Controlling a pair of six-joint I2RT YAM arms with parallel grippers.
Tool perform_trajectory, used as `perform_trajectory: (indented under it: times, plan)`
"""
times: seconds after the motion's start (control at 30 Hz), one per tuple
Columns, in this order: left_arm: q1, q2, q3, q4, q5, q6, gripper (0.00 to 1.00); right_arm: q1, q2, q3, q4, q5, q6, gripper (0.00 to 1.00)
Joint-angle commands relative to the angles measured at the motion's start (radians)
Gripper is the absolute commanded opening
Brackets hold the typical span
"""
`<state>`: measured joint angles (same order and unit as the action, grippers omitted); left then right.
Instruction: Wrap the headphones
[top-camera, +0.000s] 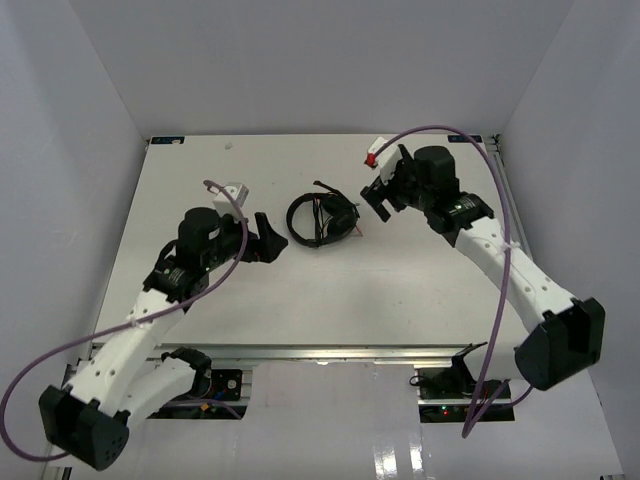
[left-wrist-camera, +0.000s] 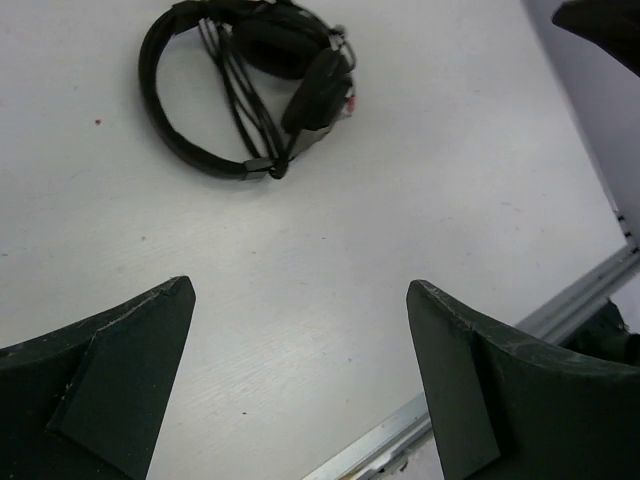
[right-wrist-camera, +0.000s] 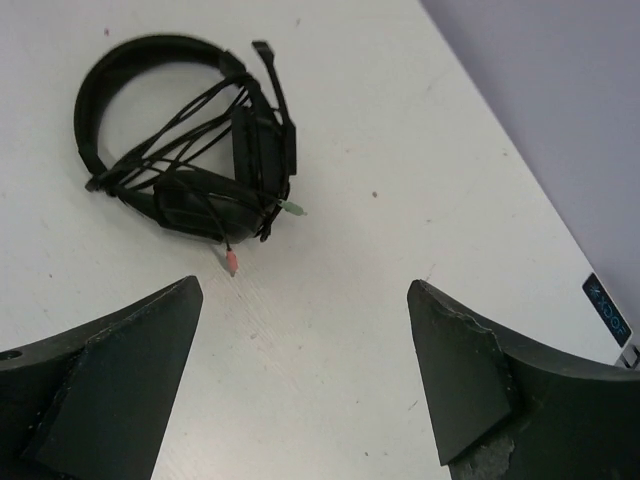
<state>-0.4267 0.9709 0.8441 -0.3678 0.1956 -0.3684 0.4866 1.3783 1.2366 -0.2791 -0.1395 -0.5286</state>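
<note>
Black left pincer (top-camera: 269, 240) agape, right pincer (top-camera: 376, 202) agape, flanking headphones (top-camera: 335, 218)

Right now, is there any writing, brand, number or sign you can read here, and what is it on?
No text can be read with confidence.
Small dark label at the right border of the right wrist view: pale characters, too blurred to read.
On the headphones: no legible brand or marking visible.
</note>
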Motion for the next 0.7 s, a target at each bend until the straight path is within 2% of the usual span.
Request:
perform_trajectory:
  times: [0.0,0.13,0.27,0.47,0.67]
  plan:
    - [-0.001,-0.248,-0.103,0.086,0.110,0.031,0.98,-0.034,-0.158,-0.034,-0.004,0.027,0.196,0.90]
    - [-0.001,-0.439,-0.202,0.073,0.121,0.023,0.98,-0.131,-0.315,-0.112,-0.026,0.061,0.344,0.90]
    - [-0.001,-0.533,-0.267,0.040,0.137,0.006,0.98,-0.176,-0.446,-0.280,0.002,0.173,0.346,0.90]
    - [-0.001,-0.571,-0.280,0.017,0.166,0.001,0.98,-0.282,-0.651,-0.481,0.041,0.199,0.430,0.90]
    - [-0.001,-0.551,-0.282,0.009,0.162,0.012,0.98,-0.320,-0.728,-0.610,0.086,0.300,0.455,0.90]
